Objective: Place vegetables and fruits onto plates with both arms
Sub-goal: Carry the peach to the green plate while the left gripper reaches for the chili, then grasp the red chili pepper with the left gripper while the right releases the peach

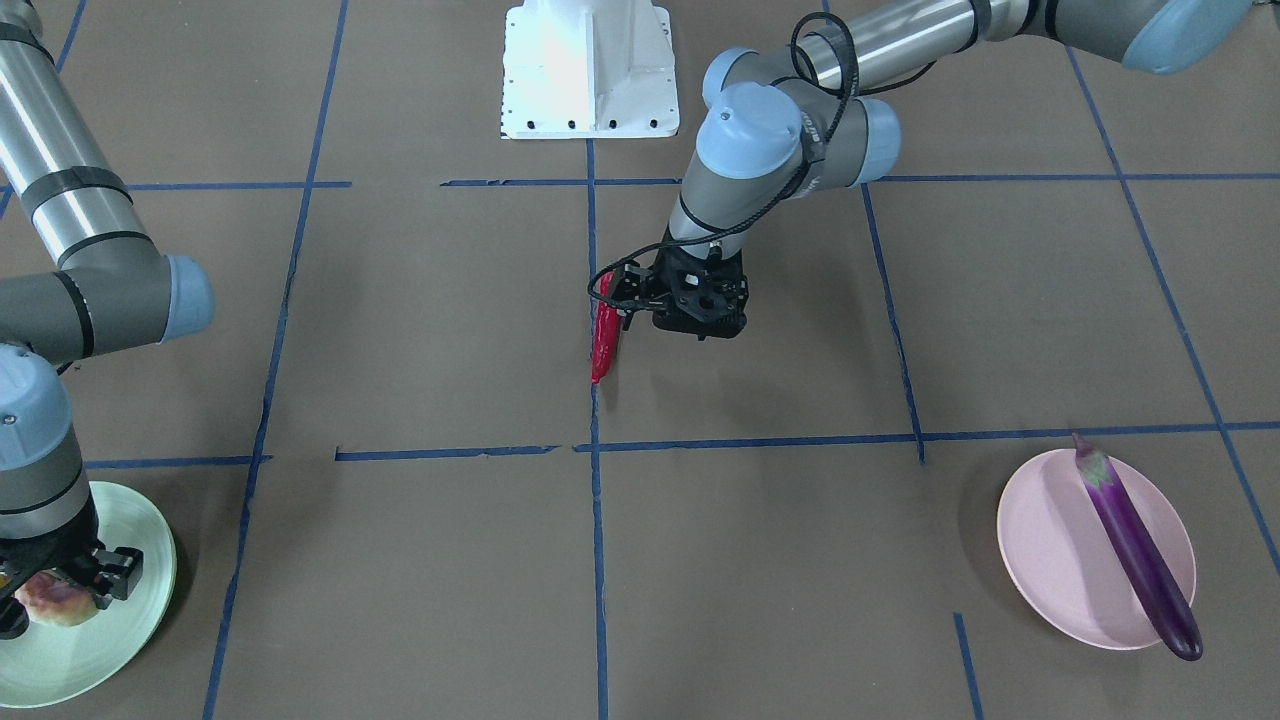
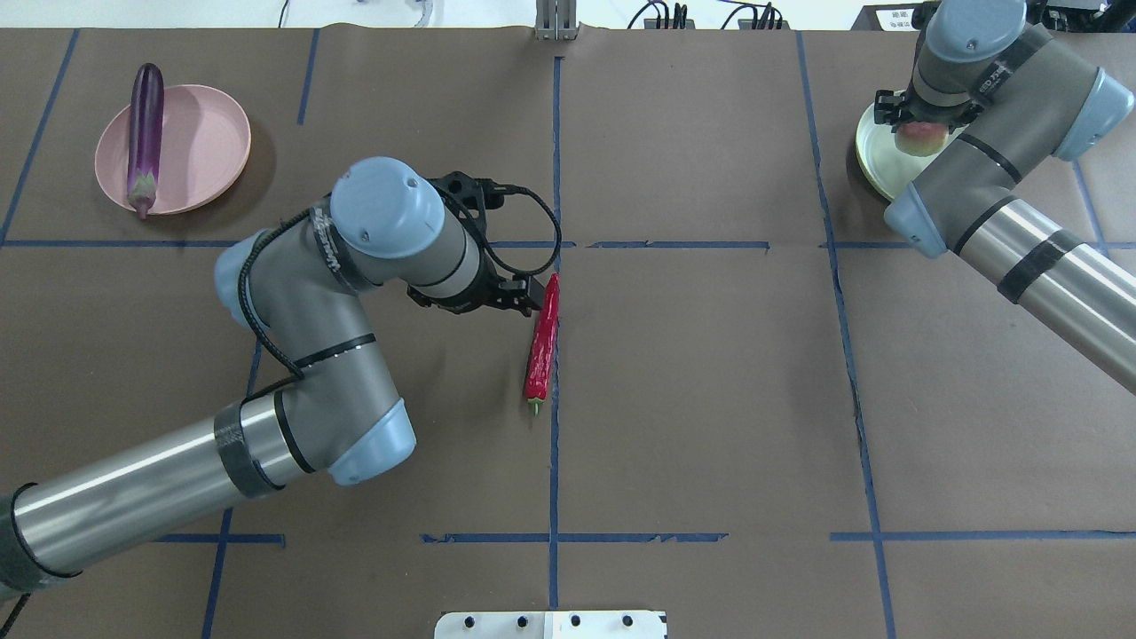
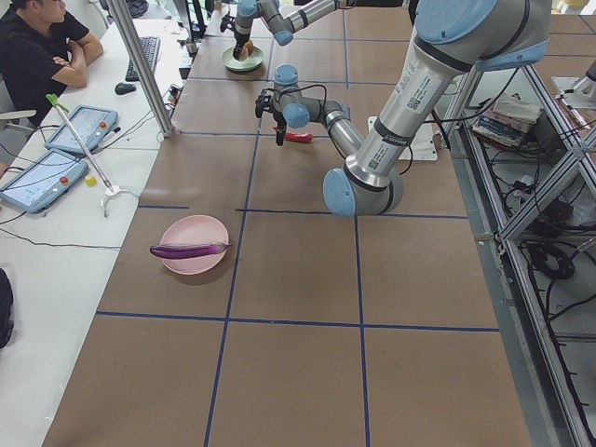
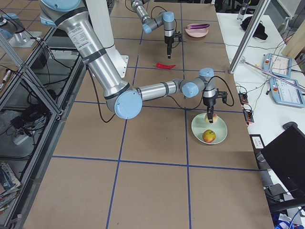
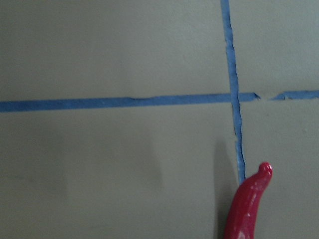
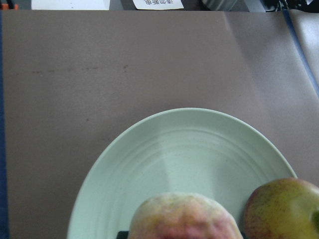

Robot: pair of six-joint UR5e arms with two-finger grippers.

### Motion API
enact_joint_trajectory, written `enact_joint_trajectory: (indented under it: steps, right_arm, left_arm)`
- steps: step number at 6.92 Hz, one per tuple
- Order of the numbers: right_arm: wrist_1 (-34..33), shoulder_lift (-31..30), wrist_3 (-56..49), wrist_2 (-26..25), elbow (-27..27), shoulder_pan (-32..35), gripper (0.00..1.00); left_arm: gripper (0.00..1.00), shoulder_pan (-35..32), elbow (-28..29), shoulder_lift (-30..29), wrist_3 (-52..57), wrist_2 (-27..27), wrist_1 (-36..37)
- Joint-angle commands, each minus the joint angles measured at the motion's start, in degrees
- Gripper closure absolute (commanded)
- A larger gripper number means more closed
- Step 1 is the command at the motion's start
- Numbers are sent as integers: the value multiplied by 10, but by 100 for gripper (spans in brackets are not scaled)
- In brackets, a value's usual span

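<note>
L pincer is low at the centre of the desk, just beside the pointed end of the red chili, which lies flat along a blue tape line. Its fingers are apart. R pincer is clamped on the peach over the green plate, by the far edge twd the desk's right corner, w/ the yellow-and-red fruit on the same plate just beside it. Eggplant lies across the pink plate near the far-left corner, both ends past the rim.
</note>
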Motion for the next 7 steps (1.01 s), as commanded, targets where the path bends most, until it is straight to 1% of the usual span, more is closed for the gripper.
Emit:
enact_joint_trajectory:
  steps: [1,2,3,4,5,6,7]
  right_arm:
    - [6,4,-8,0,-18,3,91]
    - [6,4,-8,2,-20,2,51]
    - [6,4,-10,2,-19,1,3]
    - [6,4,-11,2,-19,1,0]
    - [6,4,-11,2,-19,1,0]
    - [6,4,-11,2,-18,2,0]
    - [6,3,-11,2,-17,1,0]
  left_arm:
    - [0,49,7,-6,0,52,3]
    - [1,64,16,-7,1,68,1]
    - [3,66,35,-30,1,69,1]
    - [6,70,56,-49,2,69,1]
    - [18,72,66,-51,4,69,1]
    - [41,72,67,-51,4,70,2]
    - [83,71,66,-51,2,70,3]
